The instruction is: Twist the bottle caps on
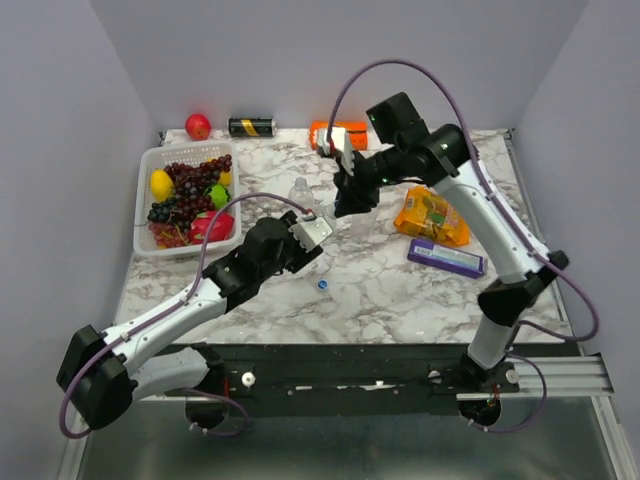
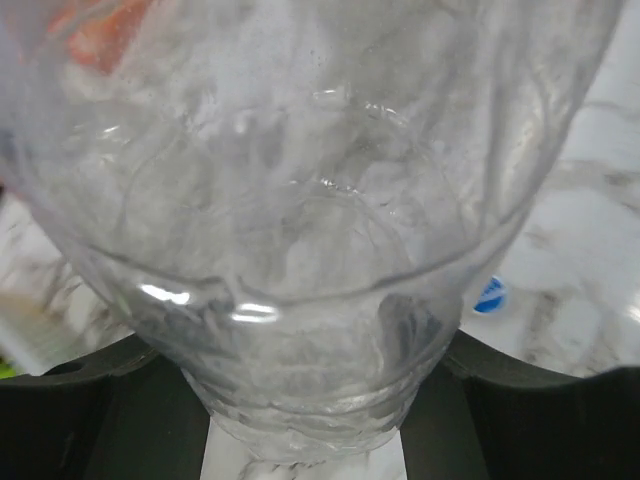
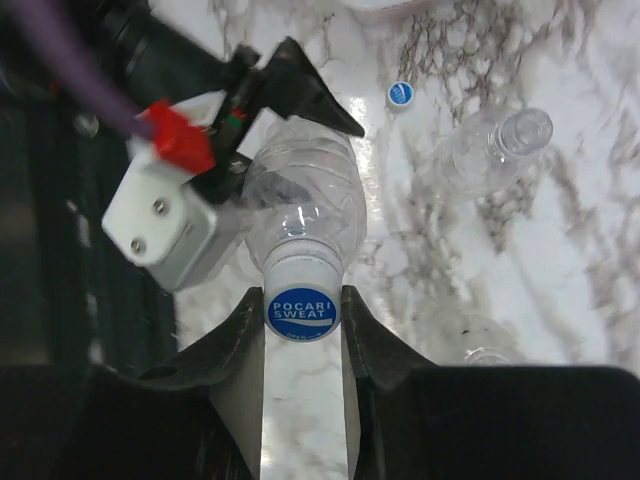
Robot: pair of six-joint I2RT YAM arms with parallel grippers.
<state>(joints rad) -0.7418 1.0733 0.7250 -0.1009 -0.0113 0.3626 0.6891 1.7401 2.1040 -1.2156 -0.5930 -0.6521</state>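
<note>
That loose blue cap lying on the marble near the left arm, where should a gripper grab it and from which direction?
Pinch the loose cap across its round rim, coming straight down from above. It lies flat, label up, on the table, so its low sides probably leave little for a sideways approach.

The left arm (image 1: 170, 315) stretches forward and to the right, low and nearly straight. The left tool (image 1: 325, 238) is clamped on the body of a bottle (image 3: 310, 200), one finger on each side. The right arm (image 1: 500, 215) rises from its base, folds at the elbow and reaches leftward with the wrist tipped down. The right tool (image 3: 302, 300) pinches the cap (image 3: 302, 312) on that bottle's neck.
</note>
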